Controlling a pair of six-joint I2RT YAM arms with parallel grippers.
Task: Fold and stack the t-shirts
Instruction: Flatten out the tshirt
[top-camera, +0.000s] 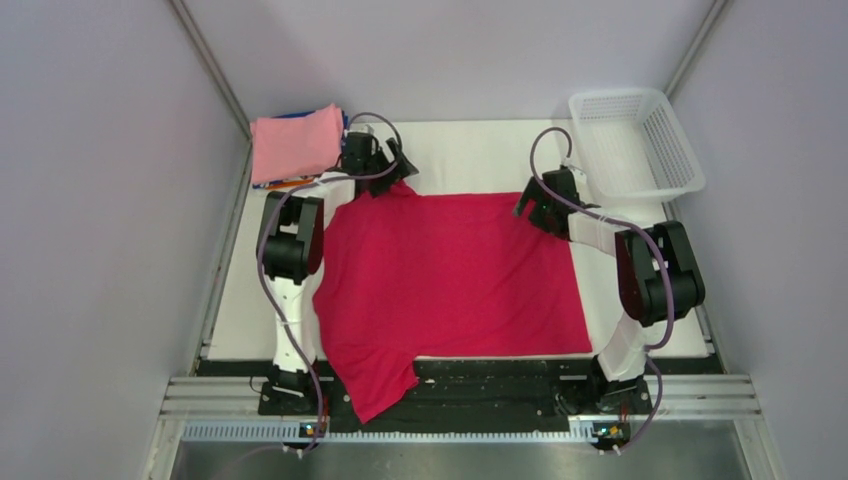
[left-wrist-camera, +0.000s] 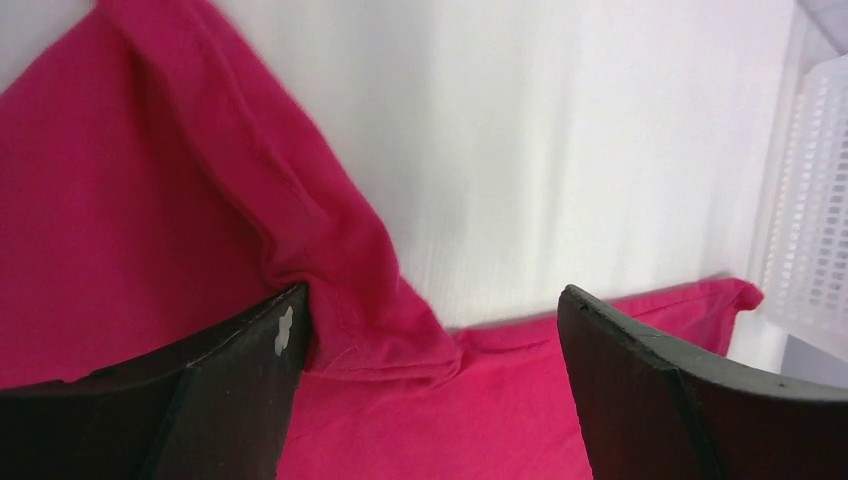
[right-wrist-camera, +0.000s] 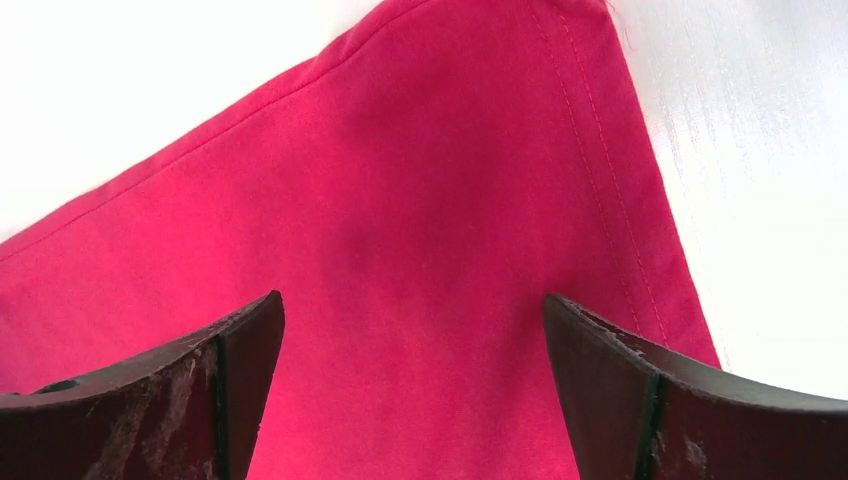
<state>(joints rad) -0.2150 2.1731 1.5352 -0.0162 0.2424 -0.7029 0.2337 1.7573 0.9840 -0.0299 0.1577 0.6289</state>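
A crimson-red t-shirt (top-camera: 450, 270) lies spread flat across the middle of the table, with one sleeve hanging over the near edge at the left. My left gripper (top-camera: 397, 168) is open over its far left corner. In the left wrist view the left gripper (left-wrist-camera: 430, 345) straddles a bunched sleeve fold of the red shirt (left-wrist-camera: 330, 260), which touches the left finger. My right gripper (top-camera: 527, 205) is open over the far right corner. In the right wrist view the right gripper (right-wrist-camera: 415, 345) is open just above the flat red cloth (right-wrist-camera: 400, 200). A folded light pink t-shirt (top-camera: 295, 143) tops a stack at the far left, with blue and orange edges showing beneath it.
A white plastic mesh basket (top-camera: 686, 150) stands at the far right corner and also shows in the left wrist view (left-wrist-camera: 812, 200). Grey walls close in the table on the left, right and back. Both arm bases sit on the rail at the near edge.
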